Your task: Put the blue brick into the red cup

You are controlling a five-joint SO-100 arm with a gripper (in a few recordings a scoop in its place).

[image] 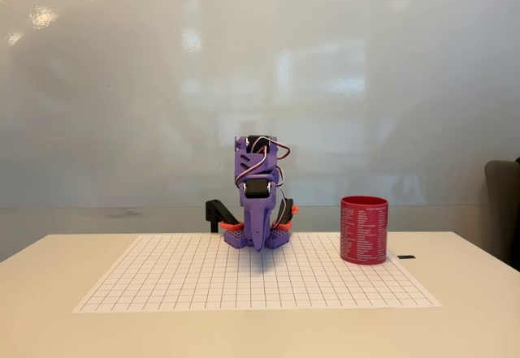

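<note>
No brick seen on grid; arm (258,212) folded w/ gripper (258,243) pointing down, jaw state can't tell. Risk: reach clips cup (363,230), tips it.

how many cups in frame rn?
1. The red cup stands upright on the right part of the grid mat, to the right of the purple arm in the fixed view. Another could be hidden behind the arm.

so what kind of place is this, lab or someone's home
Probably an office or lab test bench: a white table with a printed grid sheet, a glossy whiteboard wall behind, and a small purple arm.
</note>
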